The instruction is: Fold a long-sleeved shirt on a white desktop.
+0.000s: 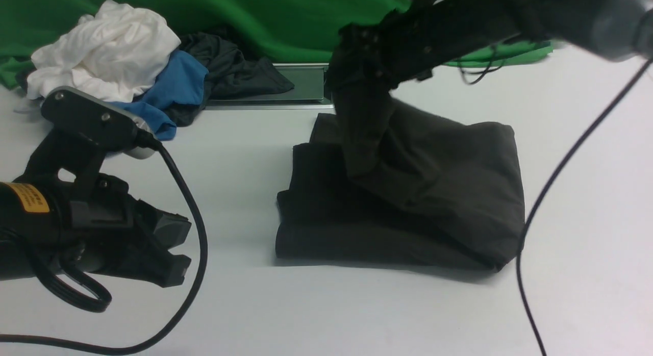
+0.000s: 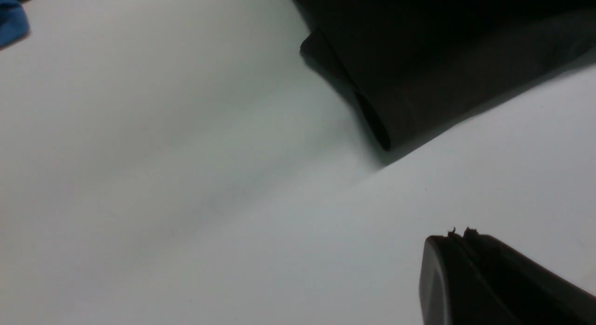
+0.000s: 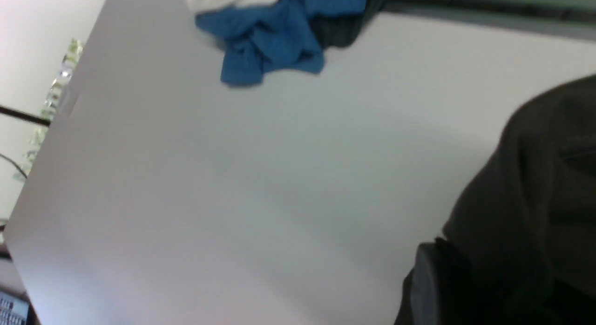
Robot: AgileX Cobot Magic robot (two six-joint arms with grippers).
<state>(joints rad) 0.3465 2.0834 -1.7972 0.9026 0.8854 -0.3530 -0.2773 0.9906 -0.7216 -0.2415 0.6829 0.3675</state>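
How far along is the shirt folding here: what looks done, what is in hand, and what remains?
Done: the long-sleeved shirt already lies as a compact layered rectangle on the white desktop. In hand: the right gripper holds a strip of its cloth lifted above the stack. The left gripper is shut, empty, off to the side. Left: probably laying that last flap flat and letting go.

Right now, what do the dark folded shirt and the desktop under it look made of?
Long-sleeved shirt: soft matte knit, probably cotton; it drapes in limp folds with rounded edges and no sheen. White desktop: hard, smooth, pale laminate or coated board by its look; flat, with a faint soft glare and no visible grain.
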